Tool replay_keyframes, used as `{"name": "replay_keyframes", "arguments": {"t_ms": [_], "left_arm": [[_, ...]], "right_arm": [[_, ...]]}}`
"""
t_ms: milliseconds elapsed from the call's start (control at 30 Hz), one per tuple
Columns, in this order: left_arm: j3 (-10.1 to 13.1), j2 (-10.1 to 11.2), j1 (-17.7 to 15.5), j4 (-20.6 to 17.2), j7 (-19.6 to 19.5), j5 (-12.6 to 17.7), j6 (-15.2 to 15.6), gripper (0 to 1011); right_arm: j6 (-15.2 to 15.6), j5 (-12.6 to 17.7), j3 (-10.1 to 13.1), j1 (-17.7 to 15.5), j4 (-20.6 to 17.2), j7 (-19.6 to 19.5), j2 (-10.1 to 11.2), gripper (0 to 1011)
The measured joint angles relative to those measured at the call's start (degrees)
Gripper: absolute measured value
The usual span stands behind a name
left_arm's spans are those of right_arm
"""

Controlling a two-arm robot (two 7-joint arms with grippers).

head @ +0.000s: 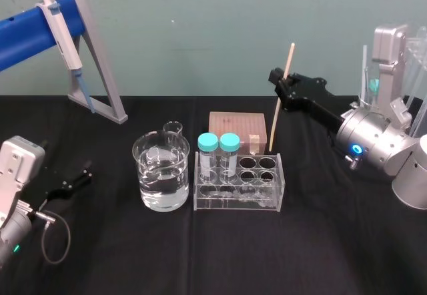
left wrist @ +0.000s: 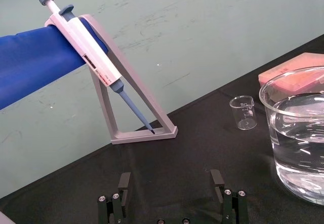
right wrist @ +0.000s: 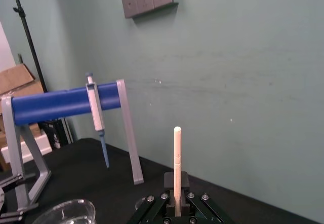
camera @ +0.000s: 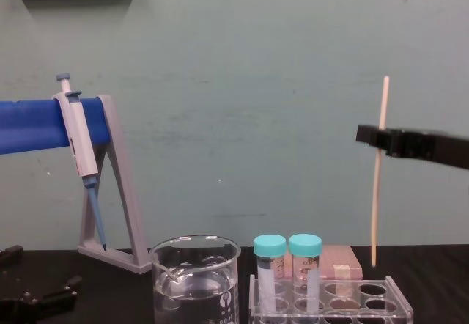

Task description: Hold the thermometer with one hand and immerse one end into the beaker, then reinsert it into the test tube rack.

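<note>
The thermometer (head: 280,101), a thin cream rod, stands nearly upright with my right gripper (head: 283,87) shut on its upper part. From the side, the thermometer (camera: 379,185) has its lower tip just above the right end of the clear test tube rack (camera: 399,303). In the right wrist view the thermometer (right wrist: 177,158) rises from my right gripper (right wrist: 177,191). The water-filled beaker (head: 161,172) stands left of the rack (head: 279,187). My left gripper (head: 73,181) rests open on the table at far left, its fingers (left wrist: 124,183) wide apart, with the beaker (left wrist: 298,148) to one side of it.
Two teal-capped tubes (head: 219,153) stand in the rack's left holes. A pink box (head: 237,129) and a small beaker (head: 173,129) sit behind. A pipette (head: 63,38) hangs on a grey stand with a blue bar (head: 100,75) at back left.
</note>
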Motion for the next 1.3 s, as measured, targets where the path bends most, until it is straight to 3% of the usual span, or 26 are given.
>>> {"name": "replay_keyframes", "arguments": {"t_ms": [667, 1300], "left_arm": [[0.0, 0.0, 0.0, 0.0, 0.0, 0.0, 0.0, 1004], [0.0, 0.0, 0.0, 0.0, 0.0, 0.0, 0.0, 1004]], "right_arm": [[-0.38, -0.69, -1.14, 0.09, 2.7, 2.08, -0.43, 52], [-1.73, -2.67, -2.39, 1.47, 7.0, 3.55, -2.1, 53]]}}
